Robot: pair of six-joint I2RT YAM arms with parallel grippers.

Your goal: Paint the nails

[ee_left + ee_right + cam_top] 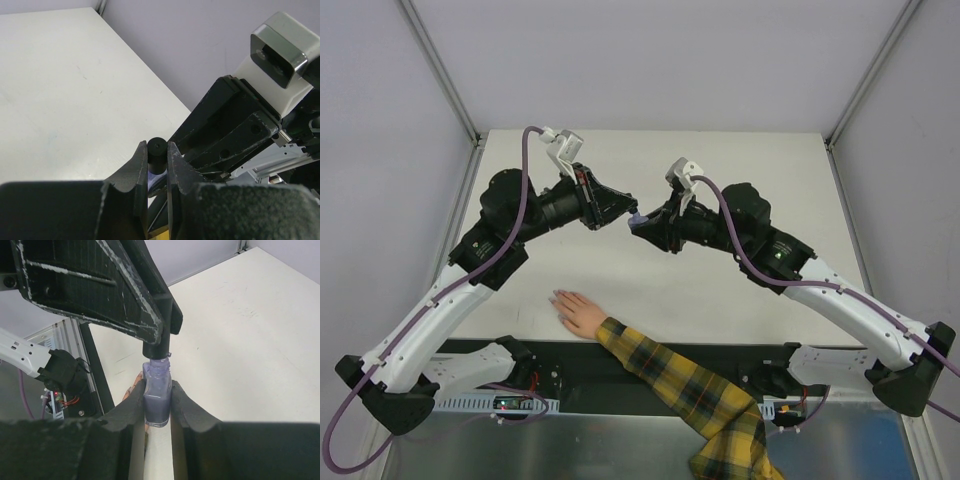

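Right gripper [157,390] pinches bottle [156,382] | left gripper [157,151] pinches cap [157,154] | nails [558,297] well apart

we note a small purple bottle [157,395], upright and clear of the white table [720,300], its black cap [153,351] at the neck. pale grey walls [650,60] enclose the table; metal posts [441,70] stand at its rear corners.

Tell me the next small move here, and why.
Probably twist the left gripper to unscrew the black cap. It is shut on the cap while the right gripper clamps the purple bottle, and the cap sits on the bottle's neck, so no brush can reach the nails yet.
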